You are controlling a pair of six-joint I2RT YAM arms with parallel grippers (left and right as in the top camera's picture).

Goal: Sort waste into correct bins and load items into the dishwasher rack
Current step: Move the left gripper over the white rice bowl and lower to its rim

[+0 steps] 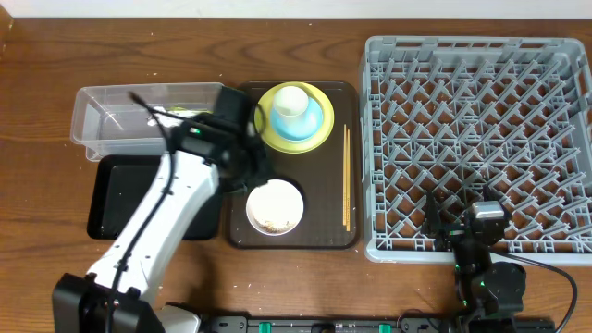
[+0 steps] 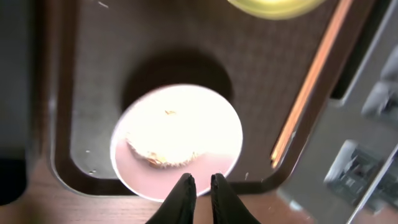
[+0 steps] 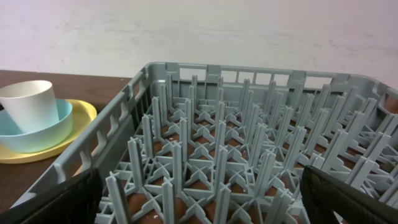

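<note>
At the near end of the dark serving tray [image 1: 319,222] sits the white bowl [image 1: 275,205], upright, with a pale clump of food scraps [image 2: 163,152] on its floor. The left gripper [image 2: 203,186] hangs above the bowl's far rim. Its jaws are drawn almost together with only a slit between them, and nothing shows in that slit.

I judge the bowl to be light, rigid and smooth. The thin rim is the place to pinch, one finger inside and one outside. The scraps are loose, so any tilt will likely spill them. They probably need tipping into a bin before the bowl goes to the rack.

Along the tray's right edge lie the chopsticks [image 1: 347,176], side by side. They are slim, stiff and prone to rolling, so the middle is the best hold.

At the tray's far end a cream cup [image 1: 290,100] stands in the light blue bowl [image 1: 314,118], which rests on the yellow plate [image 1: 294,148].

Left of the tray, the black tray [image 1: 111,194] shows nothing in it. The clear tub [image 1: 102,120] beyond it holds some small pale bits, too hidden to name.

Right of the tray, the dishwasher rack [image 1: 476,139] holds no dishes. The right gripper [image 3: 199,202] waits at its near wall, jaws spread wide and holding nothing.
</note>
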